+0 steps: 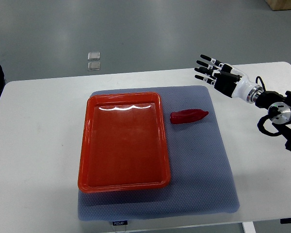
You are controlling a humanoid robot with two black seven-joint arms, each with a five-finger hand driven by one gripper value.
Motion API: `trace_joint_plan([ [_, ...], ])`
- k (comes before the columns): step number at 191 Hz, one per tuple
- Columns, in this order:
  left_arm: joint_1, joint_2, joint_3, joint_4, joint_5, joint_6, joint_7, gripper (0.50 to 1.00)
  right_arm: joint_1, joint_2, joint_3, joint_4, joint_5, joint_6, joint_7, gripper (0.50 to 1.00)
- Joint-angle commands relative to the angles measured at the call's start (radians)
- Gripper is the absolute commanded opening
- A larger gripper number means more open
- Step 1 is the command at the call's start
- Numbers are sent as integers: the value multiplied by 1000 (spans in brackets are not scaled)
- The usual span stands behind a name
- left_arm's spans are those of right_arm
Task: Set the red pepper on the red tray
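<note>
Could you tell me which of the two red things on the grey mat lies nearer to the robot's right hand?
The red pepper, lying on the grey mat just right of the red tray; the right hand hovers open up and right of it.

Right hand — fingers spread, empty — arm from right.

Red pepper, red tray — grey mat.

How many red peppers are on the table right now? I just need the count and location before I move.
1. The red pepper lies on the grey mat, just right of the red tray, outside it. Nothing appears to hide another.
</note>
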Motion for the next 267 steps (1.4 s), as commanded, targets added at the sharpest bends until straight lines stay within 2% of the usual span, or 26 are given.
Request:
trace_joint_plan([
  [1,-1,0,1,-1,0,0,0,1000,19,7,-6,2,-62,1,0,913],
  [34,1,0,1,-1,0,0,2,1000,55,-7,-3,2,-303,35,12,913],
  [67,1,0,-1,-1,0,0,0,1000,88,-31,-4,3,-617,44,107,913],
  [76,1,0,-1,-1,0,0,0,1000,88,-31,-4,3,-617,44,107,913],
  [77,1,0,-1,-1,0,0,0,1000,91,-31,-4,11,-727,41,141,913],
  [104,1,0,-1,-1,0,0,0,1000,90,-54,-8,78,-1025,15,219,911],
  [134,1,0,-1,0,0,0,0,1000,87,-54,-15,135,-1283,-55,235,911],
  [158,-1,0,-1,-1,0,0,0,1000,98,-45,-73,143,-1332,-89,235,911],
  [212,1,0,-1,-1,0,0,0,1000,134,-36,-302,127,-1340,-245,229,907],
  [227,-1,0,-1,-1,0,0,0,1000,134,-28,-305,124,-1340,-256,226,901],
  [238,1,0,1,-1,0,0,0,1000,134,-22,-305,115,-1340,-258,216,883],
  [260,-1,0,-1,-1,0,0,2,1000,134,-8,-307,103,-1340,-258,212,797],
  [267,1,0,-1,-1,0,0,0,1000,134,-4,-307,103,-1340,-258,212,793],
])
